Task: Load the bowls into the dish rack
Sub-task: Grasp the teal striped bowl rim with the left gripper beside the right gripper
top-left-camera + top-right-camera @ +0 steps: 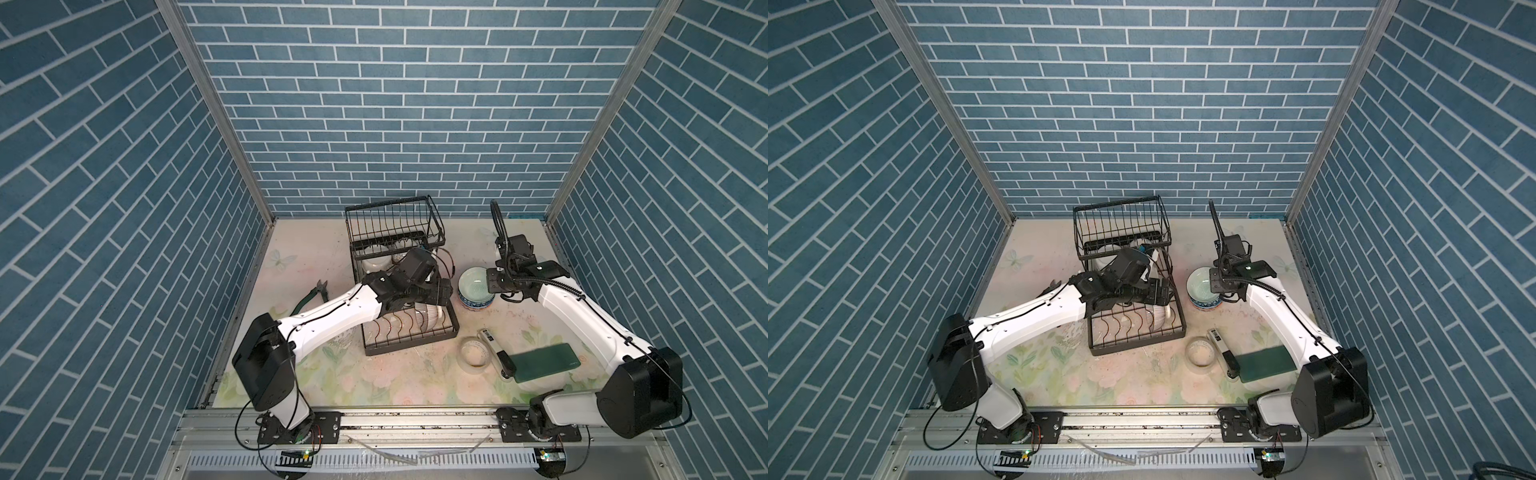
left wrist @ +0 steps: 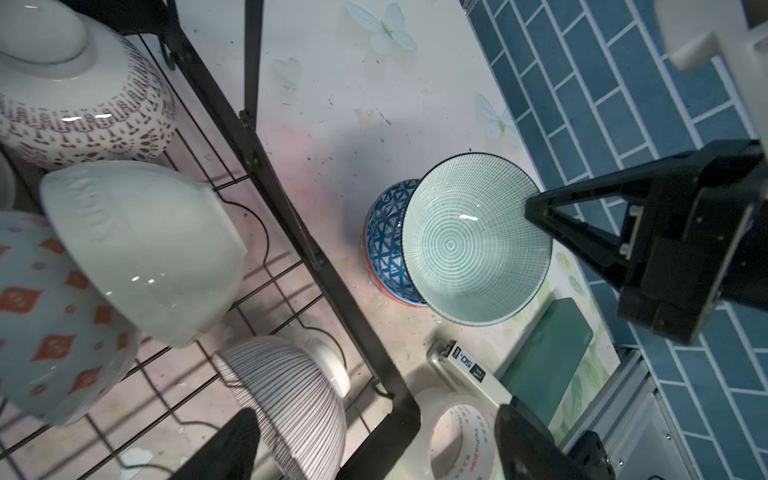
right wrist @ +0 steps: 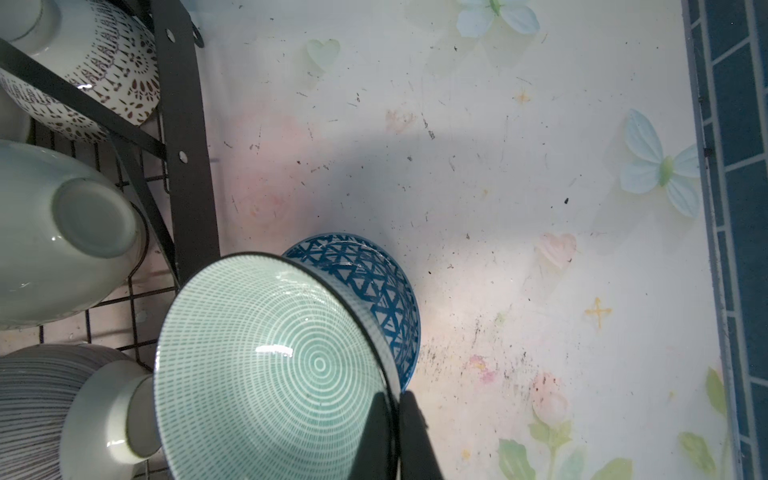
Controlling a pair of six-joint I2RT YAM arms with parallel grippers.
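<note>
**A:** What has the right gripper (image 3: 392, 401) got?

**B:** Its jaws are pressed together on the rim of the pale green bowl (image 3: 270, 365). The bowl is glossy and tilted, with fine white rings inside and a thin dark edge.

**A:** Anything past the fingertips?

**B:** A blue lattice bowl (image 3: 374, 286) with an orange-red base, on the table just behind the green one. I cannot tell whether they touch.

**A:** And the left gripper (image 2: 378, 419)?

**B:** Spread wide and holding nothing over the dish rack (image 2: 291, 208). Beneath it, tipped in the lower tray, are a brown-striped bowl (image 2: 286, 390), a plain cream bowl (image 2: 145, 249) and an orange-diamond bowl (image 2: 45, 320).
</note>
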